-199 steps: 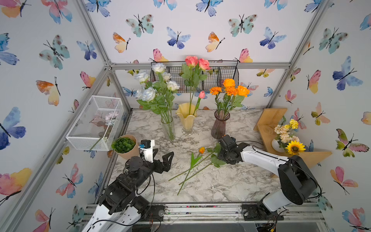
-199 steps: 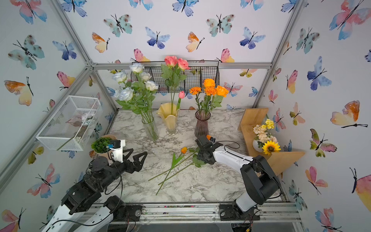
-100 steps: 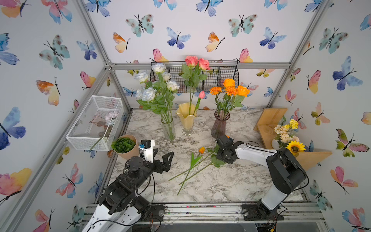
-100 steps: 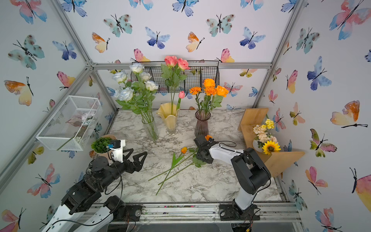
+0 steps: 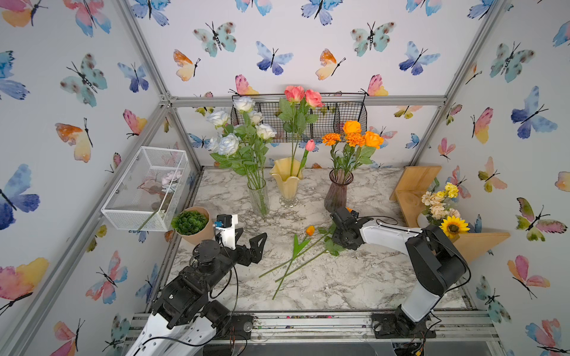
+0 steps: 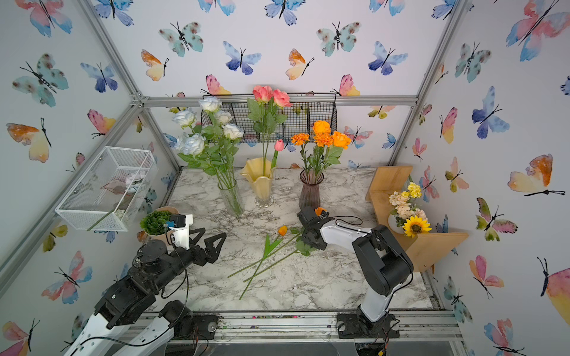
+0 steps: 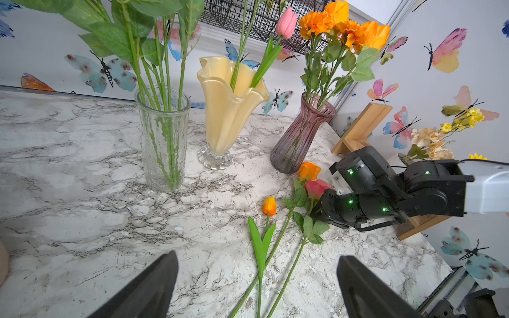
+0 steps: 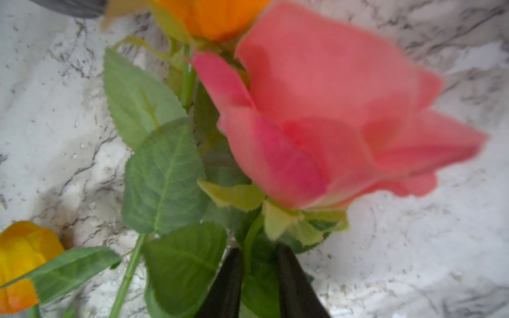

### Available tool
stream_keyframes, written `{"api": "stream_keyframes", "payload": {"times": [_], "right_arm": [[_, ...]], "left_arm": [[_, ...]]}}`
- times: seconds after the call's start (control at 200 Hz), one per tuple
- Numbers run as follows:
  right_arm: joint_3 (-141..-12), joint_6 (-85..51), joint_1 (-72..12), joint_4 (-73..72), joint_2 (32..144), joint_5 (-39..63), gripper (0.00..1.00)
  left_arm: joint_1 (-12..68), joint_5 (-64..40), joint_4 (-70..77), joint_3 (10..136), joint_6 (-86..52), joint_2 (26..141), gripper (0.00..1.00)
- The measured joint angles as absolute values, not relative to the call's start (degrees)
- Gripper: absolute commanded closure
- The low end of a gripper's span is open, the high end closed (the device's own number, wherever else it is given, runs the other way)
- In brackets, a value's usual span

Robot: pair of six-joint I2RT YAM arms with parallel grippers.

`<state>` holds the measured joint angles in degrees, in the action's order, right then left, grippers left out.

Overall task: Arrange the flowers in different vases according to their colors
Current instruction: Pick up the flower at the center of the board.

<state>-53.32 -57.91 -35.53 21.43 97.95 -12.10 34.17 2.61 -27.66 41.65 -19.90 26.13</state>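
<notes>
In both top views left pincer [image 6: 212, 233] is wide apart over the table [image 5: 354, 277], right pincer [image 5: 334, 243] low on loose stems [image 5: 296, 262] near purple vase [image 5: 337, 194]; left wrist: pink rose [image 7: 316, 188] lies on table at right pincer's tip; right wrist: fingers [image 8: 228, 283] flank its stem, narrow gap, can't tell if clamped.

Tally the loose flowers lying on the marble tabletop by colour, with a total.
Orange: 2 (orange tulip, orange rose)
Pink: 1 (pink rose)
Total: 3
</notes>
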Motion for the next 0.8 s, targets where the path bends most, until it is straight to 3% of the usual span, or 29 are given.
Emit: {"api": "stream_keyframes", "payload": {"times": [0.17,0.801], "right_arm": [[-51.22,-59.53,-35.20,21.65,94.78,-12.95,0.98],[-51.35,-59.57,-35.18,21.65,74.17,-17.67,0.98]], "left_arm": [[34.15,2.63,-27.66,41.65,-19.90,26.24,0.04],[34.17,2.11,-27.66,41.65,-19.86,26.57,0.04]]}}
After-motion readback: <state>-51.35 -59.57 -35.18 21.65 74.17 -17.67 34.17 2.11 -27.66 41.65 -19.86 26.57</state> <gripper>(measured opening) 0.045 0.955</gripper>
